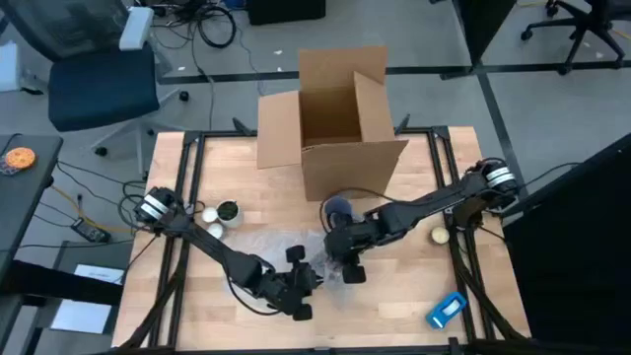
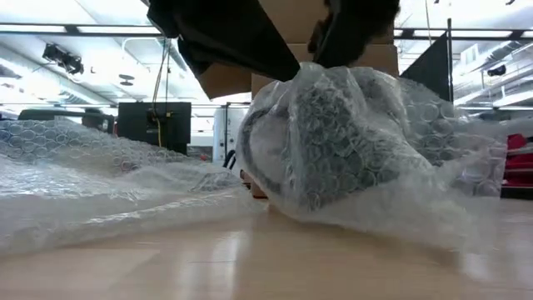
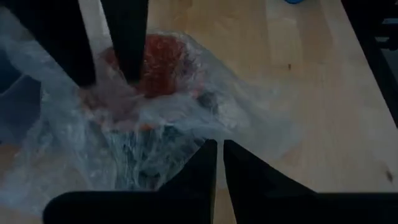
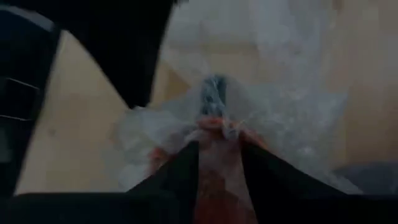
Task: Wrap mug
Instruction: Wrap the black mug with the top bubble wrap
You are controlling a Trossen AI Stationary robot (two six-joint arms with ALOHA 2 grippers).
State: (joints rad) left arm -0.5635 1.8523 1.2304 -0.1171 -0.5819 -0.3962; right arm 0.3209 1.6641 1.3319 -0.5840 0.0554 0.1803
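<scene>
Mug [image 2: 333,142] sits mid-surface [image 1: 414,306], bundled in bubble wrap [image 2: 100,179]. Right tool [image 4: 219,152] is clamped on the wrap over its red inside; left tool [image 3: 219,163] looks clenched on wrap too. Cardboard box [image 1: 340,118] stands open behind.

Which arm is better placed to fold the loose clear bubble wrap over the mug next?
Probably the left: the left gripper has its fingers nearly together at the clear bubble wrap, while the right gripper grips the wrapped mug.
</scene>
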